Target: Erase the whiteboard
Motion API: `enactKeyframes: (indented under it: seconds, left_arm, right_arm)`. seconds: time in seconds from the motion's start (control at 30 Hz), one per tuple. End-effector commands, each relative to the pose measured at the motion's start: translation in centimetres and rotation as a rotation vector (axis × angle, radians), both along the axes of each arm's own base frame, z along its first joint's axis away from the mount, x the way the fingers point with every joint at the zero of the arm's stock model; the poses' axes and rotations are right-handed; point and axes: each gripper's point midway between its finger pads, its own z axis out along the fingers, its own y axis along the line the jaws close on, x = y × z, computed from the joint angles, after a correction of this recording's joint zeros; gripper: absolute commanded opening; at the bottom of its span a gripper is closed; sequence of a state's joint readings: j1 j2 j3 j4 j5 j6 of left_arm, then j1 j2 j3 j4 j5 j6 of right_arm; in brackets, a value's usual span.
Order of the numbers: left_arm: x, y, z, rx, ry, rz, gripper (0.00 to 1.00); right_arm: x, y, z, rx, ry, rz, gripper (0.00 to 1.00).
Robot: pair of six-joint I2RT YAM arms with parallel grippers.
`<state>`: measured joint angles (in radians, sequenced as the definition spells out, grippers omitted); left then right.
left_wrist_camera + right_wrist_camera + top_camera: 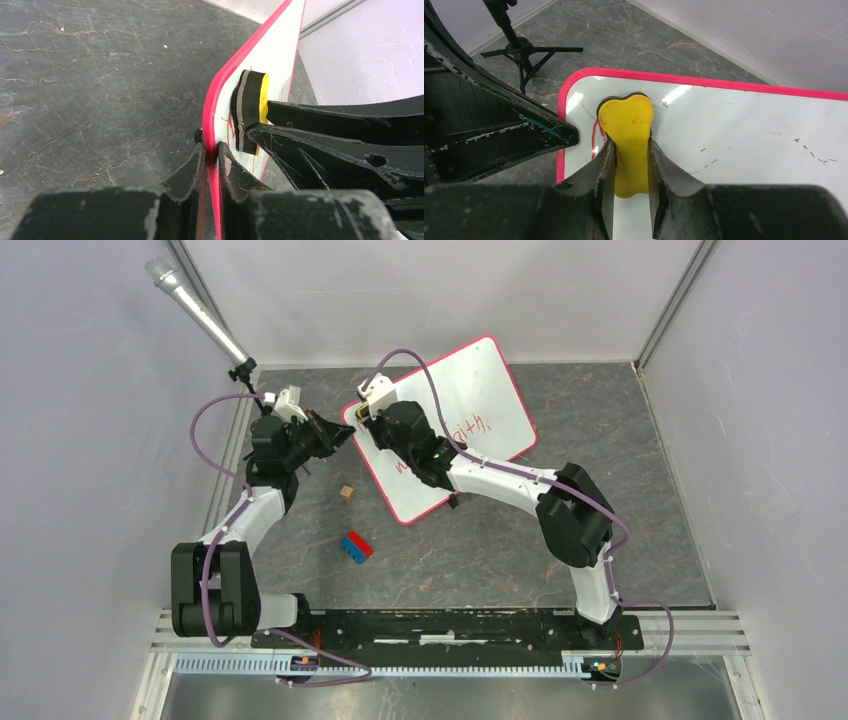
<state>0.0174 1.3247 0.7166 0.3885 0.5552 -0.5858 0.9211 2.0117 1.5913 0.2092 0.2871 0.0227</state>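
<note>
The left fingers [192,172] are clamping the board [485,380] by its red rim at the left corner. That thin pinch is risking a slip if the wiping pushes sideways, letting the board shift out of place. The right fingers [601,170] are gripping the yellow eraser [626,125] and pressing it on the white face just inside that same corner, so the two sets of fingers are risking a bump. The board is propped up toward the table's back, with red writing [465,430] showing on it.
</note>
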Motion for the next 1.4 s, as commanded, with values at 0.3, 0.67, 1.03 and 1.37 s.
enactKeyframes:
  seconds: [0.3,0.67,1.03,1.37]
  left_arm:
    - [-0.4,-1.5,4.8,0.057,-0.193,-0.058,0.02]
    - [-0.5,-1.8,4.9,0.066,-0.193,-0.065,0.02]
    - [-0.5,-1.6,4.8,0.073,-0.193,-0.053,0.02]
    - [-0.6,-1.8,4.9,0.062,-0.188,-0.060,0.02]
  right_arm:
    - [2.8,-5.4,-1.9,-0.100,0.021,-0.201,0.21]
    - [-2.1,2.6,-1.5,-0.160,-0.042,-0.049,0.22]
    - [2.3,-5.4,-2.7,-0.176,-0.022,-0.271,0.22]
    - [-0.2,-2.8,-2.5,-0.161,-0.021,-0.199,0.21]
